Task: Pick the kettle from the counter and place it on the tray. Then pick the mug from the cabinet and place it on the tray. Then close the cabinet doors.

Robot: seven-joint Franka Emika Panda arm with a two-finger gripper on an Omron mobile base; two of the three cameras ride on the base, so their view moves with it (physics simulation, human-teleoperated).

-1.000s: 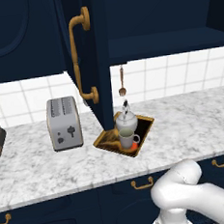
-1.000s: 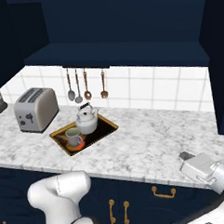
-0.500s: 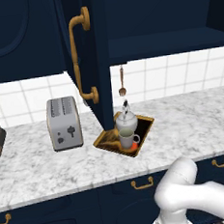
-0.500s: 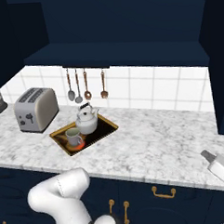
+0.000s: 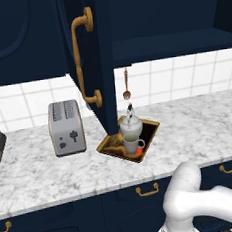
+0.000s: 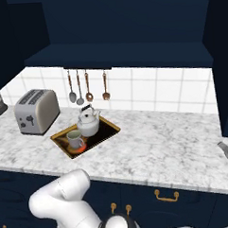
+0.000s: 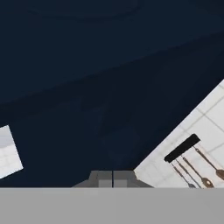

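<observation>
The tray lies on the counter. On it stand the kettle and, just in front, the mug. Above, the cabinet is open. Its left door swings out over the counter, brass handle showing. The right door hangs open at the right edge. In the hand view my gripper is shut on nothing, close to a dark navy panel. A grey-white part of my hand shows below the right door.
A silver toaster stands left of the tray. Utensils hang on a rail against the white tiles. Navy drawers with brass pulls run under the counter. My arm's elbow sits low in front.
In the right base view my hand has slid right along the counter's front edge, almost out of the picture. The gripper stayed shut. Kettle, mug and tray have not moved.
</observation>
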